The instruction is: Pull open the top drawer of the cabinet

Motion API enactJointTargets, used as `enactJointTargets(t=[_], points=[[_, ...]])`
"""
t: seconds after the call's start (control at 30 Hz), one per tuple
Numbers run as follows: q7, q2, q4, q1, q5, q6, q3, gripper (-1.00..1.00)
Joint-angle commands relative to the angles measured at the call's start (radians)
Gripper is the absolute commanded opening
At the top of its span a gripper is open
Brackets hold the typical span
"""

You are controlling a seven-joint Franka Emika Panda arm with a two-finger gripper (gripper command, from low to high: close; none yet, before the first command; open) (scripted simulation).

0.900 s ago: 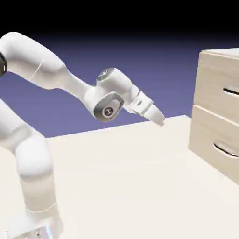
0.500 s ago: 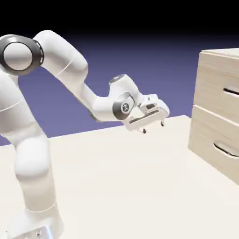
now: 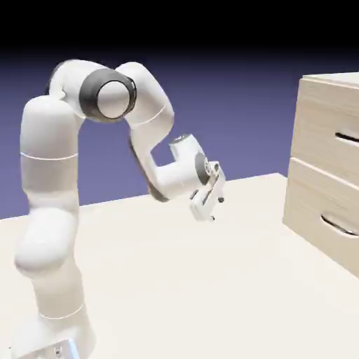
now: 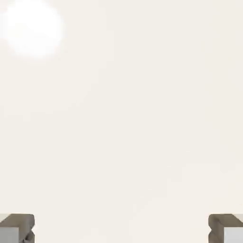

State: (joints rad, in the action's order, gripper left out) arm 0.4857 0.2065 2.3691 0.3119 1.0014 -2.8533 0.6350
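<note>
Top drawer (image 3: 326, 126): upper front of the cabinet (image 3: 322, 168), at the exterior view's right edge, flush with the body, so shut. Its slim dark handle (image 3: 348, 138) is partly cut off by the picture's edge. Lower drawer (image 3: 319, 210) directly beneath, also shut, own dark handle (image 3: 340, 226). Cabinet is on the exterior view's right side of the desk (image 3: 175, 280), near the desk's far edge.

Gripper (image 3: 217, 210) is well apart from the cabinet, on its exterior view's left side, up above the desk, fingers tilted downward. Jaws wide open, nothing between them; hand view shows the fingertips (image 4: 20, 228) far apart over pale desk surface, bright glare spot (image 4: 33, 28) top left. Arm (image 3: 49, 168) rises at the exterior view's left, bends over at the top, forearm down to the hand.
</note>
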Motion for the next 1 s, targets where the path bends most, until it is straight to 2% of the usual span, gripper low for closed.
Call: enactJointTargets(t=[0.0, 0.97], points=[[0.044, 0.028, -0.016, 0.011, 0.036, 0.007, 0.023, 0.0], [1.305, 0.826, -0.469, 0.344, 1.065, 0.195, 0.675, 0.0]])
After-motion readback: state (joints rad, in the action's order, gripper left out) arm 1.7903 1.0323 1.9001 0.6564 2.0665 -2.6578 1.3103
